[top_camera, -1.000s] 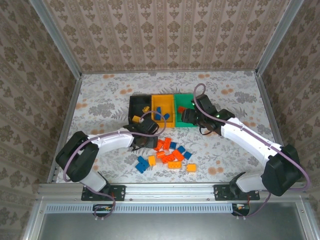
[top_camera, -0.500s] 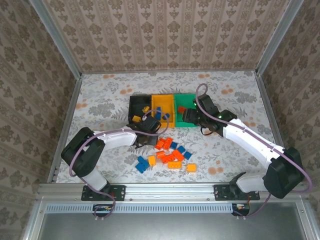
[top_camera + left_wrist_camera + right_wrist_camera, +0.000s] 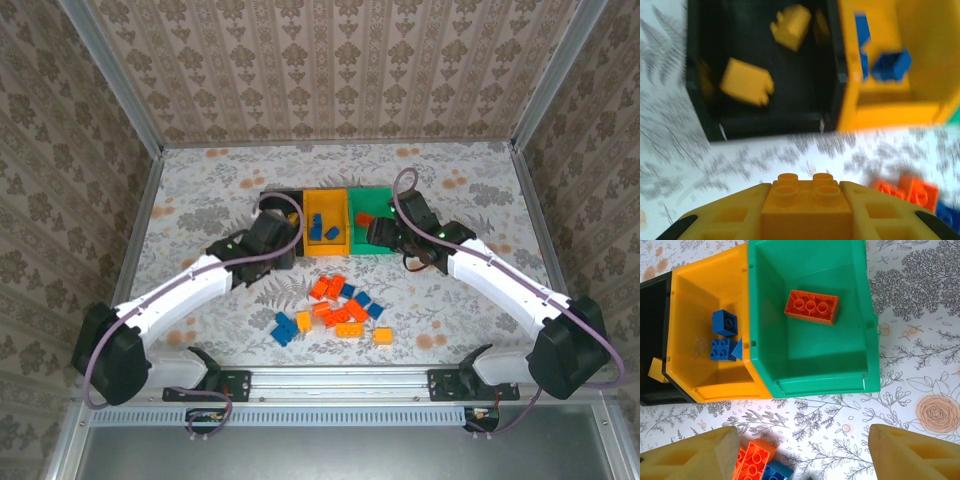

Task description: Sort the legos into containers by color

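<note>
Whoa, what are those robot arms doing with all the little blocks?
The left gripper grips a yellow-orange plastic brick near the black plastic bin, which has yellow-orange bricks inside. The right gripper hangs open near the green plastic bin, where one red-orange brick lies. Blue bricks sit in the yellow-orange bin. More bricks wait on the flowery table.

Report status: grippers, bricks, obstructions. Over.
Left gripper shut on yellow brick, at black bin. Right gripper open, empty, at green bin. Loose pile on table. Nothing blocking.
</note>
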Robot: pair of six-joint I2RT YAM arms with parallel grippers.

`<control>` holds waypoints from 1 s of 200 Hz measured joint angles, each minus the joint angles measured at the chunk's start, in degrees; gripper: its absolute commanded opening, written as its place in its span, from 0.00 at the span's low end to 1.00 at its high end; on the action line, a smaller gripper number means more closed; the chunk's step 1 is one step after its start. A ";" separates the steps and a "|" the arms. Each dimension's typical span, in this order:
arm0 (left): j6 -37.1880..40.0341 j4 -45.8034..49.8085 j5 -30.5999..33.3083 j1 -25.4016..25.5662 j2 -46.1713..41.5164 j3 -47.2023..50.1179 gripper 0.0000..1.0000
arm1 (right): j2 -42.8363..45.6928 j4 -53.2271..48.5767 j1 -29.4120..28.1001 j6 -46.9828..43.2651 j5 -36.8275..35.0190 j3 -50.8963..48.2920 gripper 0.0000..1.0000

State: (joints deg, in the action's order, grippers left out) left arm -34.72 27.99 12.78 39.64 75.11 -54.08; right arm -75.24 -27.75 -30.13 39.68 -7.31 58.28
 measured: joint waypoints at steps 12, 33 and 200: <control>0.52 -0.22 0.48 -2.45 3.80 -3.37 0.34 | 0.20 0.20 0.04 0.09 -0.02 -0.50 0.70; 1.60 -0.96 1.05 -5.70 12.20 -8.81 0.34 | 0.42 0.17 0.31 0.22 -0.09 -1.27 0.70; 1.09 -2.58 -4.20 -0.68 1.16 -8.07 1.00 | 3.63 -9.01 -7.82 -3.52 7.87 -13.27 0.73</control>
State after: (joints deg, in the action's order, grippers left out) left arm -33.63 25.41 8.58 38.96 76.27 -62.15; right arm -71.61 -36.75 -37.95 36.16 0.56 45.01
